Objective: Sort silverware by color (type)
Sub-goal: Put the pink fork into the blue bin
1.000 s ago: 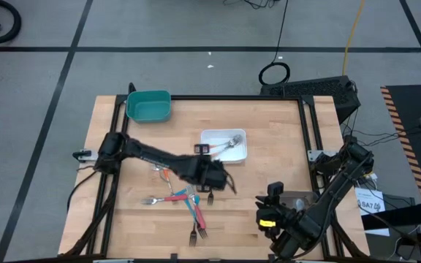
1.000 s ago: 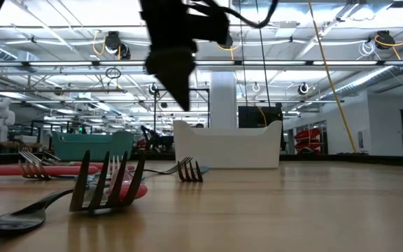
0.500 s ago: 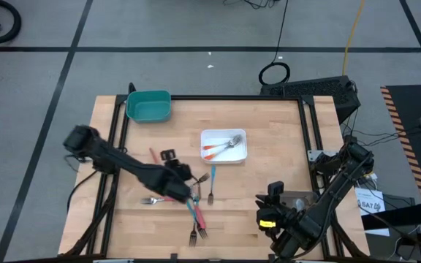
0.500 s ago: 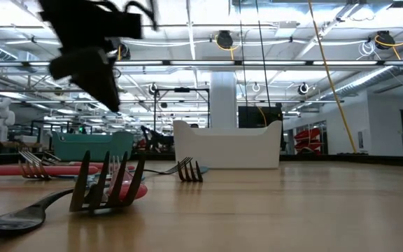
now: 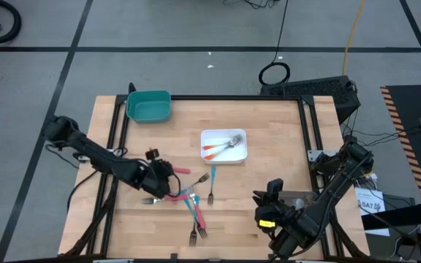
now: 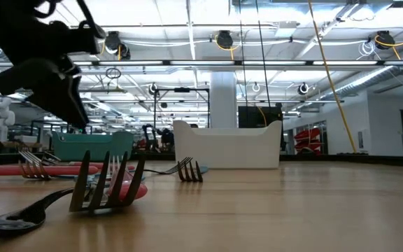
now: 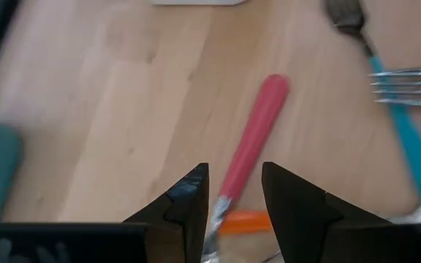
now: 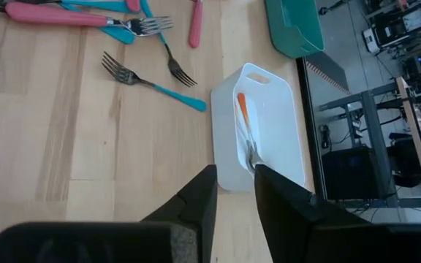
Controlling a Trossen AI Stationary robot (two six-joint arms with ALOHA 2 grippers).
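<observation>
The left gripper (image 5: 165, 177) hangs over the left of the table (image 5: 269, 117), its fingers (image 7: 185, 208) apart and holding nothing, a pink-handled fork (image 7: 251, 142) lying between them below. The other forks (image 5: 194, 208) lie scattered just right of it, and orange-handled ones sit in the white tray (image 5: 238, 155) farther back. The right gripper (image 5: 267, 201) waits at the near right, fingers slightly apart, empty.

I see bright ceiling strip lights (image 6: 187, 63) glaring overhead; the pale wooden desk (image 5: 269, 117) is evenly lit, my left-wrist feed blurred.
</observation>
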